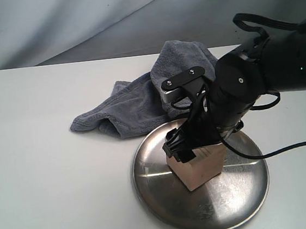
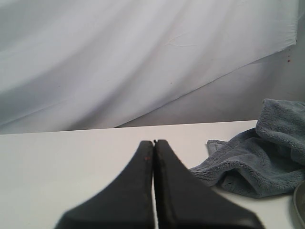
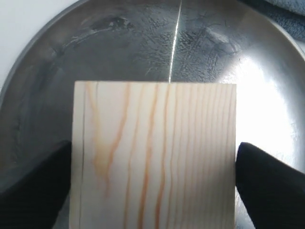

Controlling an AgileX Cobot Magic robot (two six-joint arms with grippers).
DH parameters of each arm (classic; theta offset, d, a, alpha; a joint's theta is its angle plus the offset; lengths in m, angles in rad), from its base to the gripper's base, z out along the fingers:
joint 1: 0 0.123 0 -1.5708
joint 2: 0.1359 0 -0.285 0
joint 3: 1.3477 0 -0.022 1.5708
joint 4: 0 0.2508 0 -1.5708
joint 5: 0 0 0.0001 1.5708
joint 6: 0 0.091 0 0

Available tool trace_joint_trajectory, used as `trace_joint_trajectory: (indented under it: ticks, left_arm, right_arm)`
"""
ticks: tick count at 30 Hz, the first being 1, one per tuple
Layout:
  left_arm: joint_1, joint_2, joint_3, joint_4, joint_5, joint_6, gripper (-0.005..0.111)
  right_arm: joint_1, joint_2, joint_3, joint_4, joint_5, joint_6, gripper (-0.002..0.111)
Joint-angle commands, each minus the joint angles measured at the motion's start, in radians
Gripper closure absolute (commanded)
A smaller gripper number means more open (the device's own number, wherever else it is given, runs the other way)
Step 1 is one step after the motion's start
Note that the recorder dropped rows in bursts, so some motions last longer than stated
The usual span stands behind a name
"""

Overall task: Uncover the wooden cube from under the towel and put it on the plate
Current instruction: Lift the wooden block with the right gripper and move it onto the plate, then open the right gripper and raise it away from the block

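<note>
Firmly, the right pincer [image 3: 155, 183] is grasping the wooden cube [image 1: 202, 169] by opposite sides, the cube sitting on the plate [image 1: 243, 192]. The towel [image 1: 141, 102] is lying crumpled just behind it on the tabletop [image 1: 51, 185]. The left pincer [image 2: 154, 157] is hovering clenched.

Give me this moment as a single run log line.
right pincer: shut on wooden cube | cube: over plate, uncovered | towel: bunched beside plate | left pincer: shut, empty

The exterior view looks obliquely down on the shiny round metal plate [image 1: 233, 204] and blue-grey fleece towel [image 1: 136, 108]. The 2 wrist views share these, left low, right close overhead.
</note>
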State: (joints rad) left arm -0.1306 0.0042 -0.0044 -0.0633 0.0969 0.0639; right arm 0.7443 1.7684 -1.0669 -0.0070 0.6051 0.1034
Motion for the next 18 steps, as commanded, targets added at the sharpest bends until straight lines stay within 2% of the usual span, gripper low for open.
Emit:
trace_joint_trajectory:
  ticks: [1,7,13,16,18]
  left_arm:
    - [0.002,-0.004,0.004,-0.002,-0.011,-0.002,0.107]
    - [0.002,-0.004,0.004,-0.002,-0.011,-0.002,0.107]
    - [0.002,-0.004,0.004,-0.002,-0.011,-0.002,0.107]
    - [0.002,-0.004,0.004,-0.002,-0.011,-0.002,0.107]
    - [0.002,-0.004,0.004,-0.002,-0.011,-0.002,0.107]
  right_arm:
    - [0.003,-0.016,-0.001,-0.005,-0.018,-0.007,0.018]
    - [0.003,-0.032,-0.001,-0.005,-0.018,-0.011,0.018]
    - [0.003,-0.200,-0.001,-0.083,-0.022,-0.022,0.019]
    - [0.003,-0.267,-0.001,-0.097,-0.054,-0.022,0.024]
    - [0.003,-0.308,-0.001,-0.107,-0.099,-0.022,0.033]
